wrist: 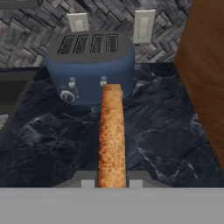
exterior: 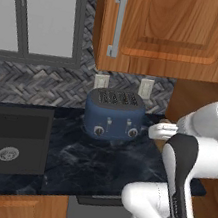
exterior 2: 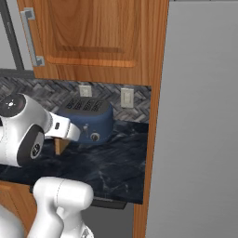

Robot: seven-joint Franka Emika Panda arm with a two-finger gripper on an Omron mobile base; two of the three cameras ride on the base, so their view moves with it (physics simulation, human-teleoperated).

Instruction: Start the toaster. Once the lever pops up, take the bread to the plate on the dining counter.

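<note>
The dark-blue toaster point(exterior: 114, 114) point(exterior 2: 88, 119) point(wrist: 89, 65) stands at the back of the black worktop, its top slots dark. In the hand view my gripper point(wrist: 111, 181) is shut on the bread point(wrist: 111, 135), a golden-brown slice seen edge-on that reaches toward the toaster's front. In the left base view my hand sits just right of the toaster. From the right base view the bread point(exterior 2: 60, 145) hangs below the hand, in front of the toaster and above the worktop. The plate and the dining counter are out of view.
A black sink point(exterior: 9, 139) lies left of the toaster. Wooden wall cabinets point(exterior: 165, 29) hang above. A tall wooden panel point(exterior 2: 154, 139) and a grey slab point(exterior 2: 200, 139) close off the worktop's right end. Two wall outlets point(wrist: 143, 25) sit behind the toaster.
</note>
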